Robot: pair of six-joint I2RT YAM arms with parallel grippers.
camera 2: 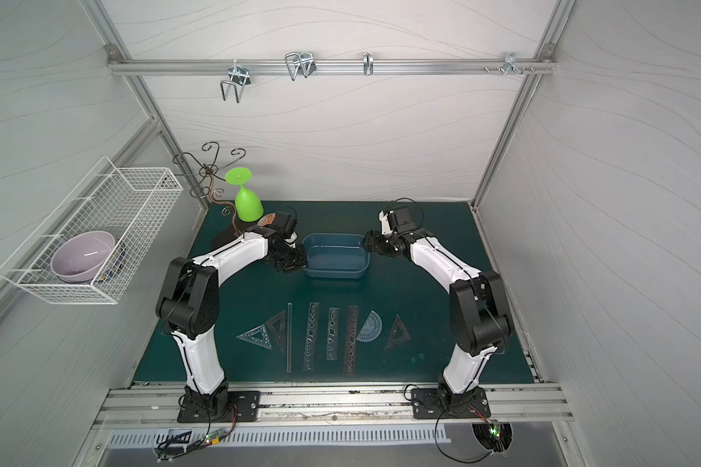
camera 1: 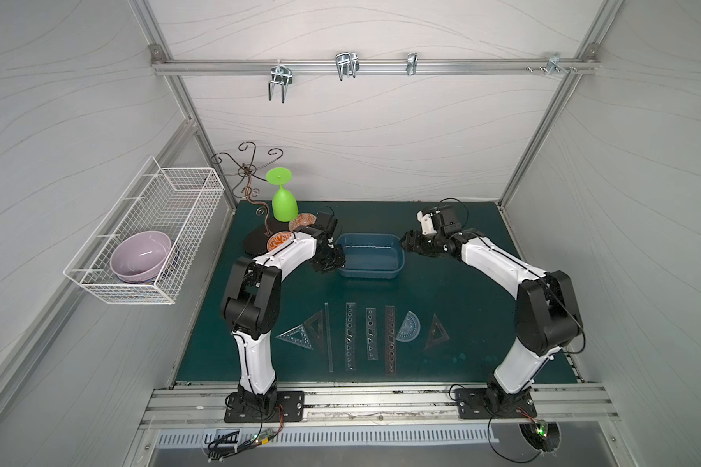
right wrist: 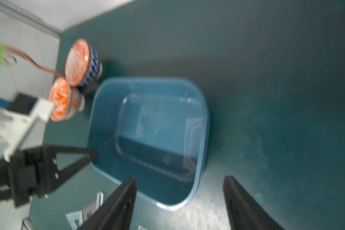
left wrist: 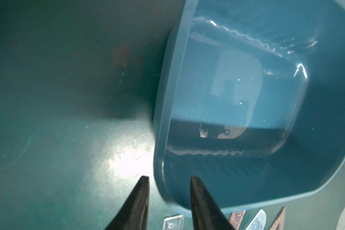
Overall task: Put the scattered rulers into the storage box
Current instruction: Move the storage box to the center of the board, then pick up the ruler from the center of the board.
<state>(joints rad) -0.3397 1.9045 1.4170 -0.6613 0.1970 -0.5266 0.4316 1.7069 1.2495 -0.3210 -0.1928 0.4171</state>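
Storage box [camera 1: 368,273] mid-bench, nothing above it. Both short ends are blocked: the left claw [camera 1: 333,263] has a finger on either side of the rim, and the right claw [camera 1: 405,242] is just off the other end, jaws apart. A bare strip of bench [camera 1: 454,291] separates the box from the rulers [camera 1: 351,335]. The far-left corner is crowded with a green goblet [camera 1: 284,202], wire stand [camera 1: 247,170] and patterned bowls [camera 1: 278,241].

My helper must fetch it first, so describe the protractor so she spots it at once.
On the green mat, a row of rulers lies nearer the arm bases than the blue box. The protractor sits between a long dark strip and a lone triangle; it is the only half-round piece.
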